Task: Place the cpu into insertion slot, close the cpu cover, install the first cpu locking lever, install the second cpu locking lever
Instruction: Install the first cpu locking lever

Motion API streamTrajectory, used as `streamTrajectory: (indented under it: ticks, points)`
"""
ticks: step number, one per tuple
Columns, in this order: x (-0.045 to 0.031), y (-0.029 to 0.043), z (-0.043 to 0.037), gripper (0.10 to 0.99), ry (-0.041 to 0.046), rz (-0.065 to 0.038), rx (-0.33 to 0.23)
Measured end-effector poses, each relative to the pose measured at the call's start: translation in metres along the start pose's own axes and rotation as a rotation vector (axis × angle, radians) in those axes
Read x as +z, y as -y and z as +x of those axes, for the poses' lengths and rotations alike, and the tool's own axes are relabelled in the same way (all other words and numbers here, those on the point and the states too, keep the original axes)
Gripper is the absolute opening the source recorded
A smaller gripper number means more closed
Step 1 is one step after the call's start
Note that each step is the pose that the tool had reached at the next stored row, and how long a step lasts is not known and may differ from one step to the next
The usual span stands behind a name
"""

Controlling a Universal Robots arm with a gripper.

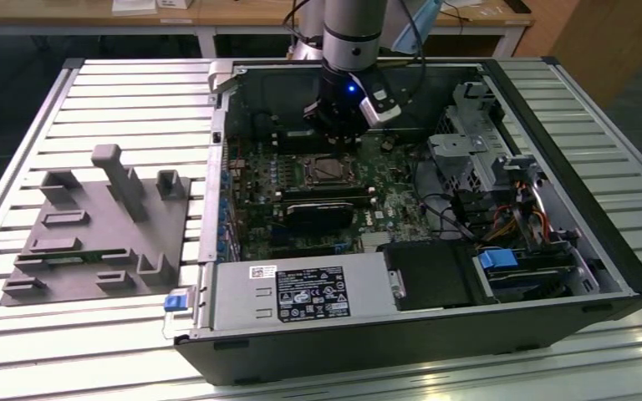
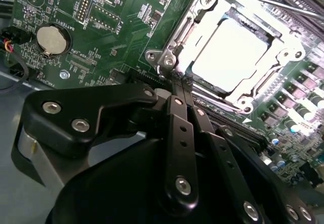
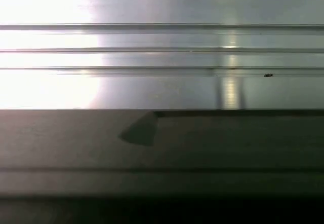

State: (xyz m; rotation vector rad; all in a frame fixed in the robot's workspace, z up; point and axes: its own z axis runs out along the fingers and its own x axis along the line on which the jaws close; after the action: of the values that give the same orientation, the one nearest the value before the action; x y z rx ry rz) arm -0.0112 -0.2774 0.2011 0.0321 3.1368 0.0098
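Sitting under one thin silvery square cover frame (image 2: 263,77), one dull silver-grey square chip (image 2: 230,54) is lying seated; one black gripper (image 2: 178,84), jaws pinched together, is hovering beside.

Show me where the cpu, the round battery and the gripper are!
cpu (image 2: 230,57), second wrist view, middle of its bright metal top.
round battery (image 2: 52,40), second wrist view, its flat silver face.
gripper (image 2: 177,84), second wrist view, at its tips.

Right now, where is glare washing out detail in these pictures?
In the second wrist view the cpu top is blown out to white, while the gripper stays dark; in the first wrist view bright glare smears across ribbed metal.
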Motion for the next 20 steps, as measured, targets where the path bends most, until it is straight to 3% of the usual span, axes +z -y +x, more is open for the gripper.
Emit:
streamTrajectory:
  ticks: [4,20]
  points:
    - [-0.0051,-0.0001,-0.0001,0.118,0.0,0.0,0.0]
    - [-0.0052,0.0036,-0.0001,0.118,0.0001,0.0,0.0]
